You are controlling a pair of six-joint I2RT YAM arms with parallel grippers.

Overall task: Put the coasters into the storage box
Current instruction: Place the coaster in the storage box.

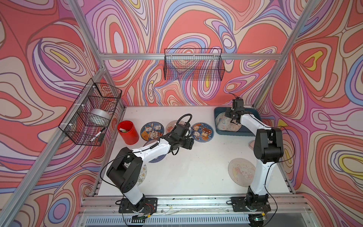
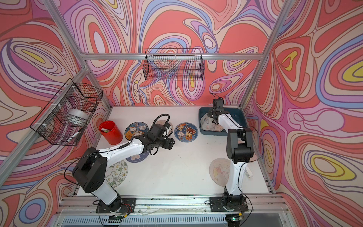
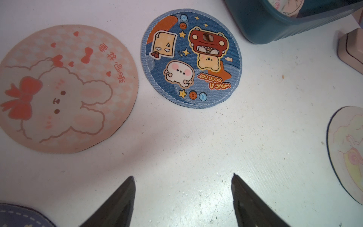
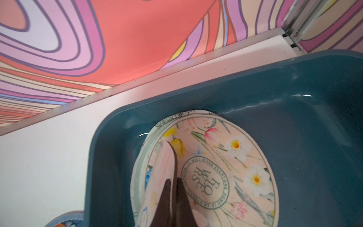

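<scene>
At the far right corner of the white table (image 1: 196, 173), the teal storage box (image 1: 217, 119) (image 2: 202, 119) (image 4: 294, 118) sits with its long axis running along the back wall and its open side up. The right gripper (image 1: 229, 117) (image 2: 213, 116) (image 4: 173, 182) reaches down into the box's left half, fingers (image 4: 167, 196) clenched on the rim of a pale pink coaster (image 4: 161, 167). That coaster stands on edge, curled, not flat. Beneath it a floral coaster (image 4: 225, 157) with a round green seal leans tilted against the box's left wall, on at least one more.

The left gripper (image 1: 191, 144) (image 2: 172, 142) (image 3: 182, 176) hovers over bare table mid-field with its fingers (image 3: 121, 200) spread wide and nothing between them. It points toward the box.

Flat on the table just beyond it lie a blue denim bear coaster (image 1: 202, 132) (image 2: 186, 132) (image 3: 191, 59), the top of its print away from the back wall, and a pink bunny coaster (image 3: 64, 88), apart from each other. A blue animal coaster (image 1: 152, 130) (image 2: 136, 129) lies beside the red cup (image 1: 128, 133). A dark blue coaster (image 2: 137, 156) and a white-blossom coaster (image 2: 116, 174) lie partly under the left arm. A pale coaster (image 1: 241, 172) (image 2: 220, 171) lies near the right arm's base. The discs are round, so they show no long axis.
</scene>
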